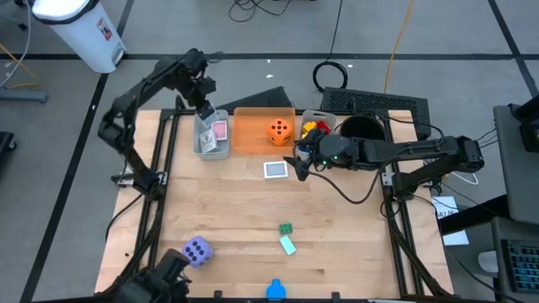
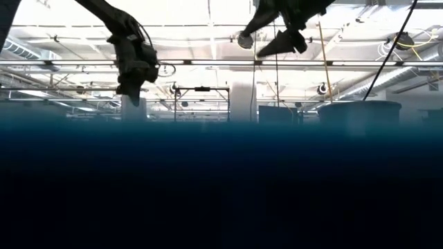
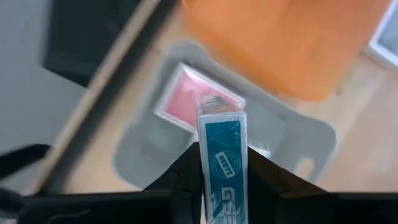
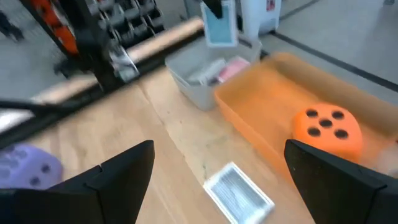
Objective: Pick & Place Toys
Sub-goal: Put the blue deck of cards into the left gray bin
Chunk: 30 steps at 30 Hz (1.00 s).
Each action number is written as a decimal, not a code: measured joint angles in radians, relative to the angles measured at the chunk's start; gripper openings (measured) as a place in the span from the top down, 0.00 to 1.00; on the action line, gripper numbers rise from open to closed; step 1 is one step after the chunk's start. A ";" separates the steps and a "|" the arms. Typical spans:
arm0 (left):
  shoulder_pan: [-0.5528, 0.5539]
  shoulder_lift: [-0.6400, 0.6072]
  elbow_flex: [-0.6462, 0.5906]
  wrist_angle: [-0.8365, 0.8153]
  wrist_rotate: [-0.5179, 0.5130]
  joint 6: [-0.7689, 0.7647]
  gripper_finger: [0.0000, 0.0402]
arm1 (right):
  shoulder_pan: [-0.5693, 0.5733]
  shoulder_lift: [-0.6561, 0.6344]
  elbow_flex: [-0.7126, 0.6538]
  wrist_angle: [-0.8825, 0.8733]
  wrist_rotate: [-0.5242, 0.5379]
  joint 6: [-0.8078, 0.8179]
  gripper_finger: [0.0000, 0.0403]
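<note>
My left gripper (image 1: 205, 112) is shut on a teal picture card (image 3: 222, 155), above the grey bin (image 1: 210, 139). The bin holds a pink card (image 3: 189, 102). The held card also shows in the right wrist view (image 4: 219, 25). My right gripper (image 1: 297, 160) is open and empty, its fingers spread wide above a white card (image 4: 239, 188) lying flat on the table. The orange die (image 1: 280, 130) sits in the orange bin (image 1: 253, 135). The purple die (image 1: 196, 250), a green brick (image 1: 285, 228), another teal card (image 1: 289, 245) and a blue brick (image 1: 275, 290) lie on the near part of the table. My left gripper pinches the teal card between its two fingers, which are on the card's two opposite sides (image 3: 204, 171). The fingers slant down from above. The card sticks out past the fingertips, clear of the grey bin below it.
A black round bowl (image 1: 362, 128) stands right of the orange bin, with red and yellow bricks (image 1: 313, 128) beside it. A keyboard (image 1: 375, 103) lies beyond the table's far edge. The middle of the wooden table (image 1: 236, 202) is bare.
</note>
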 joint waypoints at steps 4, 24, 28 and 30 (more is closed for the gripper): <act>-0.009 0.046 0.000 -0.059 0.072 0.008 0.83 | -0.018 -0.003 -0.002 -0.067 -0.056 -0.032 0.14; -0.125 0.171 -0.001 -0.110 0.041 0.004 0.80 | -0.115 -0.003 -0.001 -0.134 -0.220 -0.104 0.14; -0.125 0.170 -0.001 -0.099 -0.004 -0.016 0.69 | -0.115 -0.003 -0.001 -0.135 -0.237 -0.104 0.14; -0.125 0.170 -0.001 -0.099 -0.020 -0.019 0.62 | -0.115 -0.003 -0.001 -0.135 -0.237 -0.104 0.14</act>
